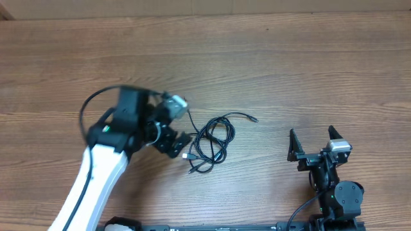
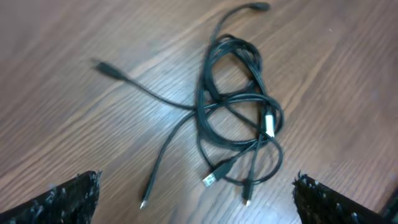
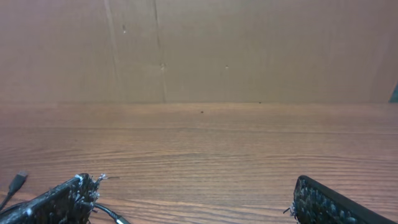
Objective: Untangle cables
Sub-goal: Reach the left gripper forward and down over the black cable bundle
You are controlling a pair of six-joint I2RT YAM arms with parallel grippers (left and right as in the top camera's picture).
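Cables (image 1: 212,144) lie in a loose tangled bunch approx mid-table on the wood table (image 1: 308,58), w/ plug ends sticking out and nothing gripping them. L gripper (image 1: 174,142) is just left of the bunch, jaws wide apart, empty. R gripper (image 1: 312,136) is well off to the right, jaws likewise apart, empty.

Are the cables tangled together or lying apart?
Tangled: the cables loop through one another in one bundle on the table, only plug ends sticking out.
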